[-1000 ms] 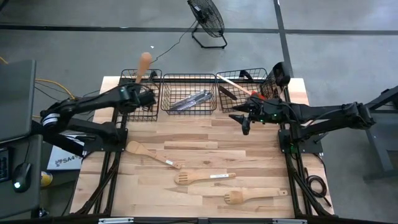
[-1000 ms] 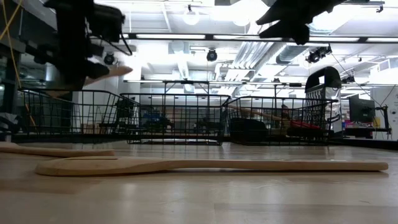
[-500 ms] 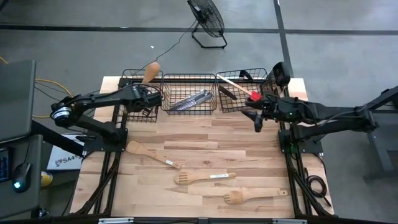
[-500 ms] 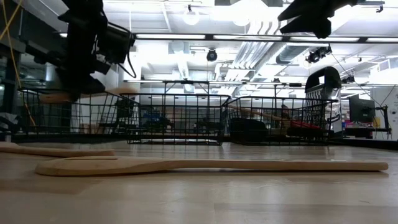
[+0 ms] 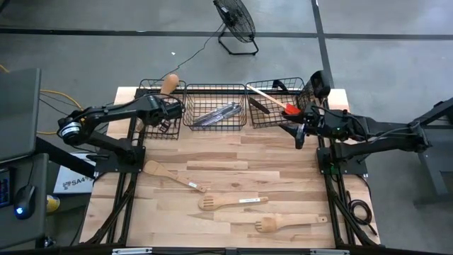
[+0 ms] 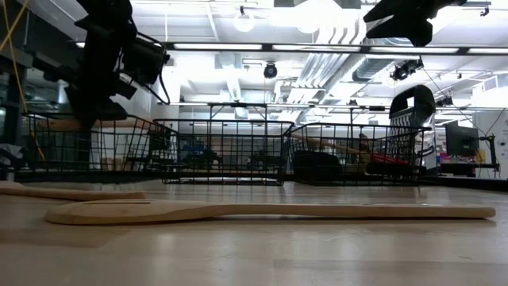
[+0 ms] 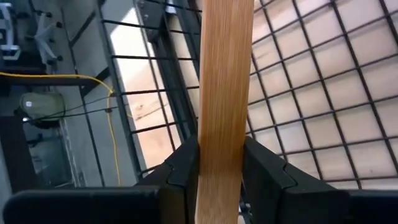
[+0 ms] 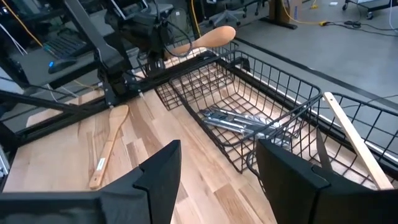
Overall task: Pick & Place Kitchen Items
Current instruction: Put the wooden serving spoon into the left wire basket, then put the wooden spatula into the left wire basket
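My left gripper [image 5: 170, 110] hangs over the left black wire basket [image 5: 157, 120], shut on a pale wooden spoon whose round head [image 5: 170, 83] sticks out past the basket's far rim. The head also shows in the right wrist view [image 8: 214, 37]. My right gripper [image 5: 301, 134] stands open and empty in the air near the right basket [image 5: 277, 103]; its fingers [image 8: 158, 180] have nothing between them. On the table lie a wooden spoon [image 5: 173, 177] and two slotted wooden spatulas [image 5: 230, 202], [image 5: 290, 224]. My left gripper pinches the wooden spoon's flat handle [image 7: 224, 155] between its two fingers [image 7: 183, 171], one on each narrow edge. It comes slanting down from the table's left. The handle runs on beyond the fingertips over the basket's wire floor, with the head raised toward the far edge. I cannot tell whether the spoon touches the wire.
The middle basket [image 5: 214, 95] holds silver cutlery [image 5: 216, 113]. The right basket holds a red-headed spatula [image 5: 290, 110] with a pale wooden handle [image 5: 265, 95], and a dark tool. Bare wood lies between the baskets and the three utensils. A fan [image 5: 236, 21] stands on the floor behind.
My left gripper has sunk toward the left basket and rolled. The spoon has tipped with it, so its head is now lower and nearer the basket's far rim. My right gripper, still open, has drawn back toward the table's right edge.
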Robot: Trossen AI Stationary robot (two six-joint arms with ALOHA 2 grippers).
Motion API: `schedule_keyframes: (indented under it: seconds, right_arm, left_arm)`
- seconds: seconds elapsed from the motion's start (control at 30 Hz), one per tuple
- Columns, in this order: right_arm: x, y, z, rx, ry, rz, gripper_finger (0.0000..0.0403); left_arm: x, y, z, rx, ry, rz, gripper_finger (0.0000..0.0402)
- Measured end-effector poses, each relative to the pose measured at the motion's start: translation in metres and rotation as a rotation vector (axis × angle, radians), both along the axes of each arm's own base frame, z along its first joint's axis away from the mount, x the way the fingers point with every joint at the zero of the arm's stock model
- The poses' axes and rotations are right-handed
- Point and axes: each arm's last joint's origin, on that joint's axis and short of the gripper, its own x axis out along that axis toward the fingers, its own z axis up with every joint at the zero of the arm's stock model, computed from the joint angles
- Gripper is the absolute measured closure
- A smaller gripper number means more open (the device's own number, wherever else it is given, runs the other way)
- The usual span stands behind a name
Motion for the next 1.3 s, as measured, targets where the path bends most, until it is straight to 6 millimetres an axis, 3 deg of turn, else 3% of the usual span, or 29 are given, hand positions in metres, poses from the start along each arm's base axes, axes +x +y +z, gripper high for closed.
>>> schedule_keyframes:
  seconds: [0.43, 0.7, 0.9, 1.3]
  right_arm:
    - [0.000, 0.000, 0.000, 0.000, -0.001, 0.000, 0.0203]
    - [0.000, 0.000, 0.000, 0.003, -0.002, -0.001, 0.0203]
    - [0.000, 0.000, 0.000, -0.002, 0.000, -0.003, 0.0203]
    - [0.000, -0.001, 0.000, -0.009, 0.001, -0.017, 0.0203]
  left_arm:
    - [0.001, 0.000, -0.001, -0.030, 0.007, -0.033, 0.0311]
    - [-0.005, 0.012, -0.002, -0.104, -0.012, -0.028, 0.0311]
    - [-0.012, 0.020, -0.003, -0.180, -0.021, -0.021, 0.0277]
    - [-0.007, 0.025, -0.005, -0.222, -0.133, -0.043, 0.0275]
